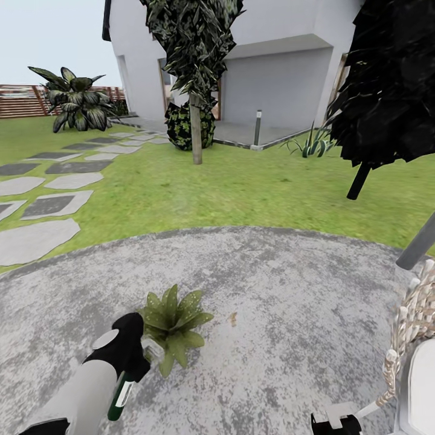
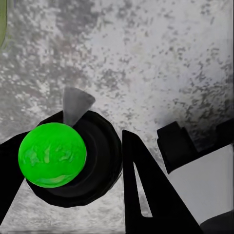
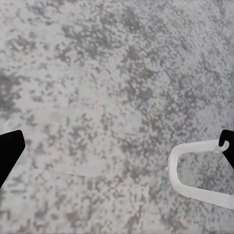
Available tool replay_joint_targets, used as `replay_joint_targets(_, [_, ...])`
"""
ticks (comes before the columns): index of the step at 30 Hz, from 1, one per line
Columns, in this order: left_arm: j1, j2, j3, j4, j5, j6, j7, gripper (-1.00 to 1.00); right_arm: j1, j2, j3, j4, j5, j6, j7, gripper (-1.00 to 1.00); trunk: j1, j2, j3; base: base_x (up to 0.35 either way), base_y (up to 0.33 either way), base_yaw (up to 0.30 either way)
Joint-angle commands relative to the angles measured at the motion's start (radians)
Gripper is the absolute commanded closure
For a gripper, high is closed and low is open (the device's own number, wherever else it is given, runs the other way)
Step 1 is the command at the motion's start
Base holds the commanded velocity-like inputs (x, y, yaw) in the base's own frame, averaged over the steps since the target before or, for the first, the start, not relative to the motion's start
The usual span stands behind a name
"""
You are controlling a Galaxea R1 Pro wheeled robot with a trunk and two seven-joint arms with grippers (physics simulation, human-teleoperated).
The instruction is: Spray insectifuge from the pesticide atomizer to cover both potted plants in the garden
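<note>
I am pinching the pesticide atomizer [image 1: 122, 391] in my left gripper [image 1: 138, 356] at seven o'clock, its long axis near upright, nozzle aiming toward the potted plant [image 1: 173, 323] just beside it. My arm is hiding its top. My right gripper [image 3: 117, 146] is hanging spread over the patio [image 1: 290, 302].

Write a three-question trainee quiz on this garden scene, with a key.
1. True or false: the left gripper holds the atomizer.
2. The potted plant stands on: A) lawn B) stone patio C) stepping stones.
3. Fill in: the atomizer's nozzle end points toward the ____.

Key: 1 true; 2 B; 3 plant. The plant's leaves carry pale specks, and the right gripper hangs open over bare patio.
</note>
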Motion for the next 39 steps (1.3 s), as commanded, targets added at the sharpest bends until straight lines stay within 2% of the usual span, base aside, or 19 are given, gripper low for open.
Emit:
replay_joint_targets(1, [0.011,-0.002,0.006,-0.002,-0.010,0.002,-0.008,1.00,-0.001,0.000,-0.004,0.001,0.010,-0.002,-0.005,-1.00,0.000,0.000,-0.001,0.003,0.000,0.000])
replay_joint_targets(3, [0.040,-0.003,0.006,-0.003,-0.009,0.000,0.001,1.00,-0.001,0.000,-0.004,0.002,0.010,-0.002,-0.005,-1.00,0.000,0.000,-0.001,0.001,0.000,0.000])
replay_joint_targets(6, [0.047,-0.008,0.010,-0.005,-0.008,0.002,0.014,1.00,-0.001,0.000,-0.004,0.002,0.010,-0.002,-0.005,-1.00,0.000,0.000,-0.001,0.000,0.000,0.000])
replay_joint_targets(8, [0.048,-0.021,0.011,-0.013,-0.007,0.005,0.017,1.00,-0.001,0.000,-0.003,0.002,0.010,-0.002,-0.005,-1.00,0.000,0.000,-0.001,0.000,0.000,0.000])
replay_joint_targets(12, [0.039,-0.062,0.010,-0.019,-0.008,0.011,0.019,1.00,-0.001,0.000,-0.003,0.002,0.010,-0.002,-0.005,-1.00,0.000,0.000,-0.001,0.000,0.000,0.000])
replay_joint_targets(14, [0.037,-0.069,0.010,-0.021,-0.008,0.012,0.019,1.00,-0.001,0.000,-0.003,0.002,0.010,-0.002,-0.005,-1.00,0.000,0.000,-0.001,0.000,0.000,0.000])
replay_joint_targets(22, [0.039,-0.061,0.006,-0.043,-0.010,0.010,0.025,1.00,-0.001,0.007,-0.003,0.002,0.009,-0.002,-0.002,-1.00,0.000,0.000,-0.001,0.000,0.000,0.000])
replay_joint_targets(26, [0.035,-0.064,0.006,-0.103,-0.011,0.010,0.025,1.00,-0.001,0.007,-0.003,0.002,0.008,-0.002,-0.001,-1.00,0.000,0.000,-0.001,0.000,0.000,0.000])
replay_joint_targets(30, [0.033,-0.065,0.005,-0.119,-0.015,0.010,0.024,1.00,-0.001,0.008,-0.003,0.001,0.007,-0.002,0.000,-1.00,0.000,0.000,-0.004,0.000,0.000,0.000])
replay_joint_targets(34, [0.034,-0.067,0.006,-0.110,-0.019,0.013,0.021,1.00,-0.001,0.008,-0.003,0.000,0.007,-0.002,0.000,-1.00,0.000,0.000,-0.010,0.000,0.000,0.000])
replay_joint_targets(39, [0.033,-0.071,0.006,-0.104,-0.016,0.015,0.006,1.00,-0.001,0.008,-0.003,0.000,0.007,-0.002,0.000,-1.00,0.019,-0.035,-0.034,0.000,0.000,0.000])
